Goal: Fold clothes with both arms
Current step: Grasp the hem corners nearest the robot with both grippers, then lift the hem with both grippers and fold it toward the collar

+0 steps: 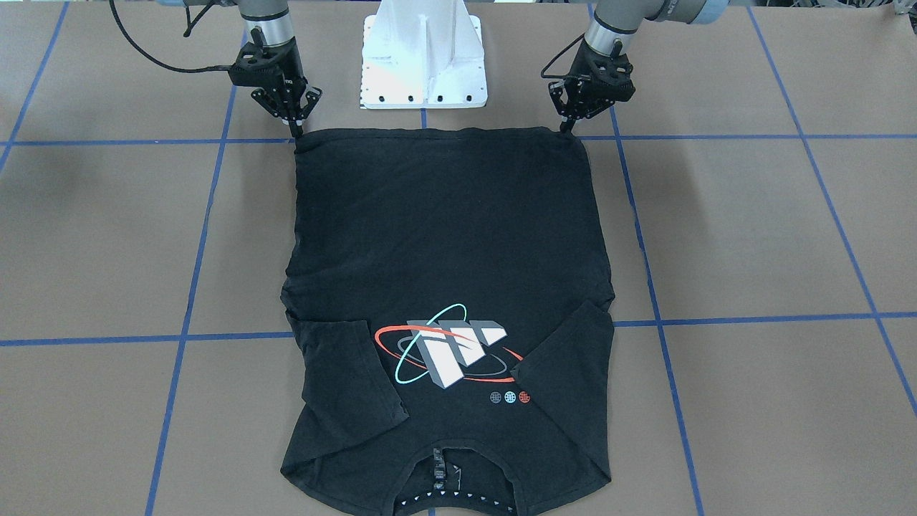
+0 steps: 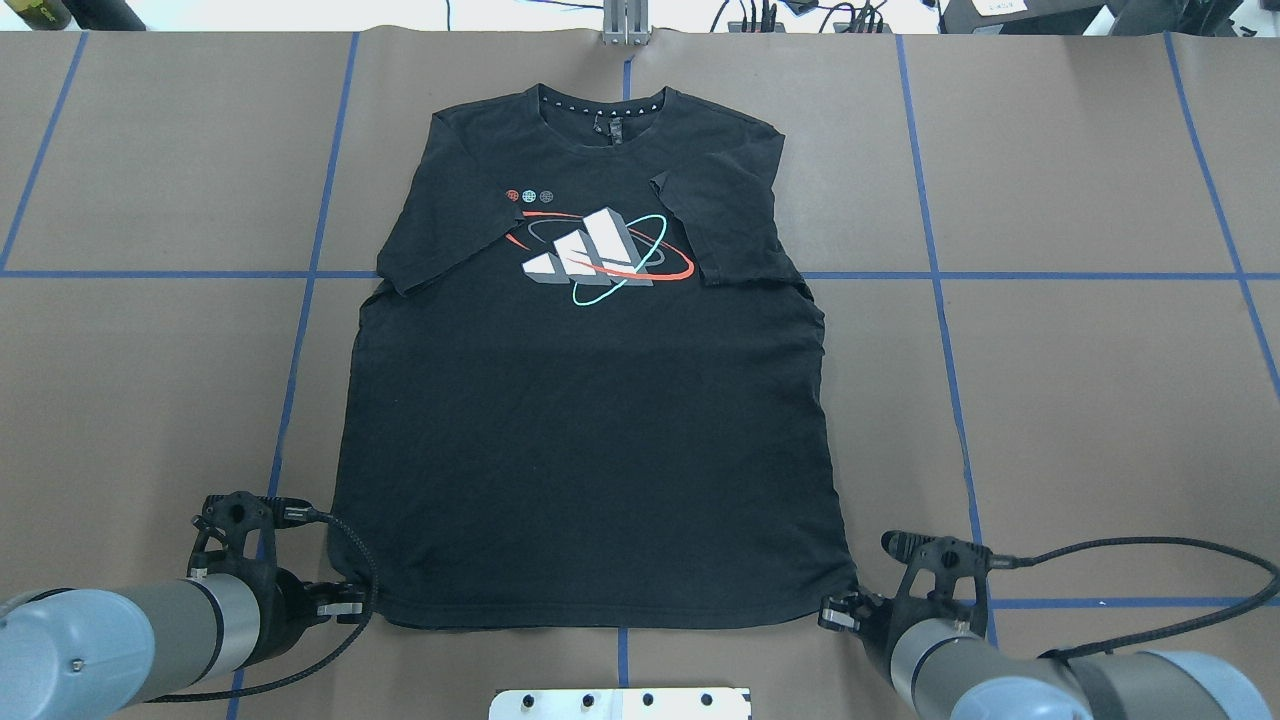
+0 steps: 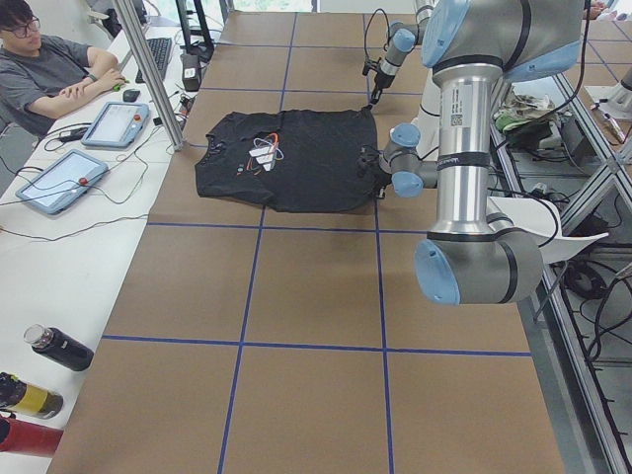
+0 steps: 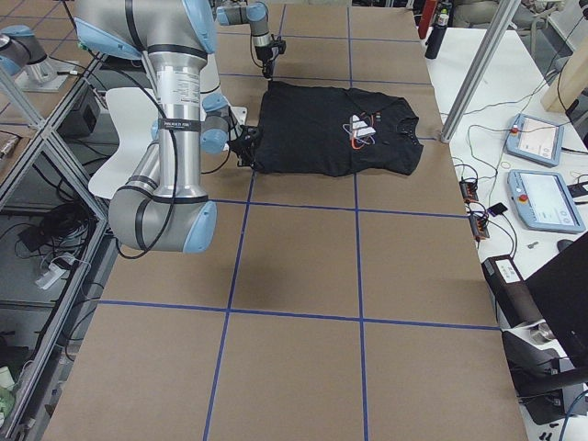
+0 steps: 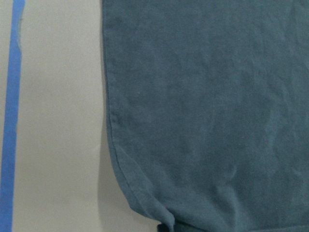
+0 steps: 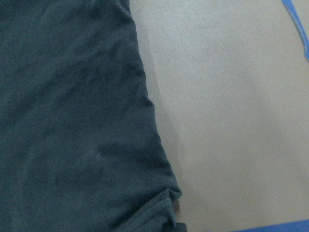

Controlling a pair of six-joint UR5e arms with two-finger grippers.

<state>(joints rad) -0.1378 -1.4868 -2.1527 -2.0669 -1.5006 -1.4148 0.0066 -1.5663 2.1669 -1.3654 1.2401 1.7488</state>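
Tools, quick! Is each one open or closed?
Left tool: closed on the T-shirt hem corner.
Right tool: closed on the other hem corner.

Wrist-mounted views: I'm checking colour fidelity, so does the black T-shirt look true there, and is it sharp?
Left wrist-mounted view: the black short-sleeved cotton T-shirt reads washed-out blue-grey, the brown table near white, weave soft; right wrist-mounted view: darker, grainy, also teal-tinted; overhead exterior view: true black, sharp.
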